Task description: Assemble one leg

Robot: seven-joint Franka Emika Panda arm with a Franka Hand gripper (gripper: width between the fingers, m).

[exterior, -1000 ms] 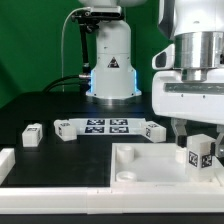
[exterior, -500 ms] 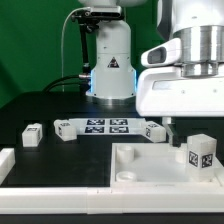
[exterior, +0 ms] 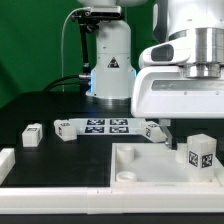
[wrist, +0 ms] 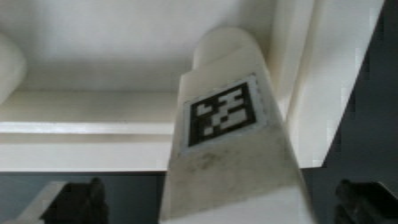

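A leg (exterior: 201, 155), a small white block with a black-and-white tag, stands upright in the corner of the white tray (exterior: 150, 165) at the exterior view's right. My gripper (exterior: 182, 125) hangs above it and a little to the left, not touching it. In the wrist view the leg (wrist: 222, 110) rises between my two dark fingertips (wrist: 80, 200), with a gap on each side. The gripper (wrist: 222, 205) is open and empty.
The marker board (exterior: 105, 125) lies behind the tray. Further legs lie at its two ends (exterior: 66, 129) (exterior: 152, 130), and one more (exterior: 33, 134) lies farther left. A white part (exterior: 6, 160) sits at the left edge. The robot base (exterior: 110, 60) stands behind.
My gripper has let go of the leg. The leg stays standing in the tray corner.
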